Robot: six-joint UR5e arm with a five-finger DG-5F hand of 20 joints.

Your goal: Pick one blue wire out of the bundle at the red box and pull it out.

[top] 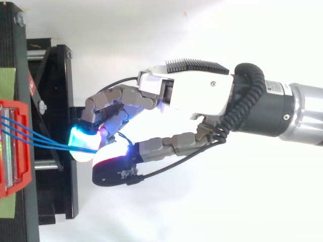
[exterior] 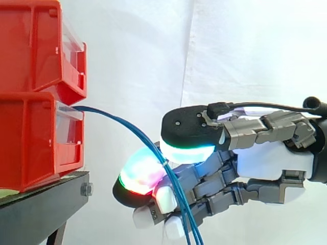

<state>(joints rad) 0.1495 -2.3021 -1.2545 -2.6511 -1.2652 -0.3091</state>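
The hand point(exterior: 271, 158) has its fingers point(exterior: 145, 171) clamped on the blue wires point(exterior: 117, 118) near the red box point(exterior: 30, 138); next comes a steady pull away.

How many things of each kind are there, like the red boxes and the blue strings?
Red bins: 2, the upper stacked on the lower
Blue wires: 3
Hand, pinching the wires between its pads: 1
Black stand: 1
Total: 7
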